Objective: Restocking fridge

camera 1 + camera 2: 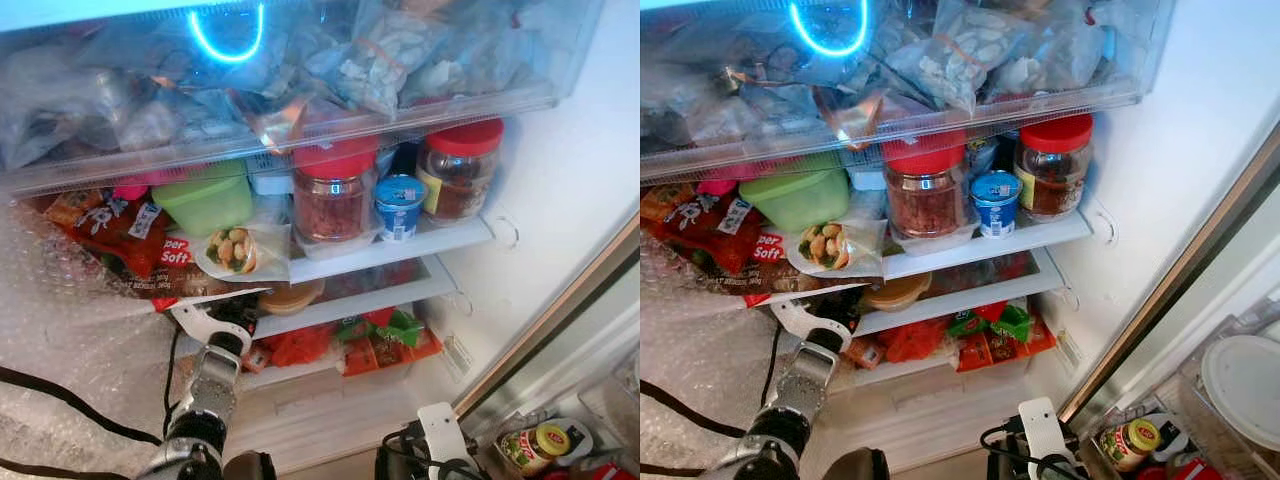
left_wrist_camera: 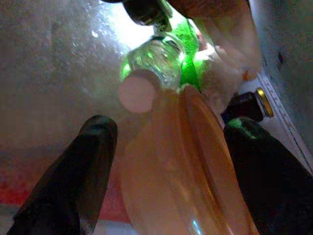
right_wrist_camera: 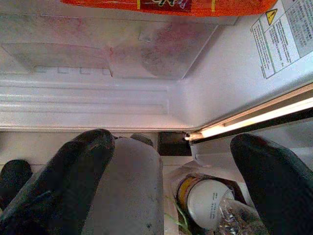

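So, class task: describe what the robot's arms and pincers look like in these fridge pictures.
The left arm is silver ribbed metal with a white bracket near its tip and black cables trailing behind. Each pincer, left pincer and right pincer, has two rounded, matte black fingers.

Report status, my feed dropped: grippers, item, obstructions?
Left gripper open, straddling tan lidded tub on lower fridge shelf. Right gripper open, low by fridge base. Green bottle behind tub.

Both head eyes are looking forward and down into the open fridge, sharing the red-lidded jar [image 1: 333, 195] and the middle shelf [image 1: 970, 250]. The left wrist camera is pressing in close on a beige tub [image 2: 186, 166]; the right wrist one is facing the fridge floor [image 3: 98, 105] from near
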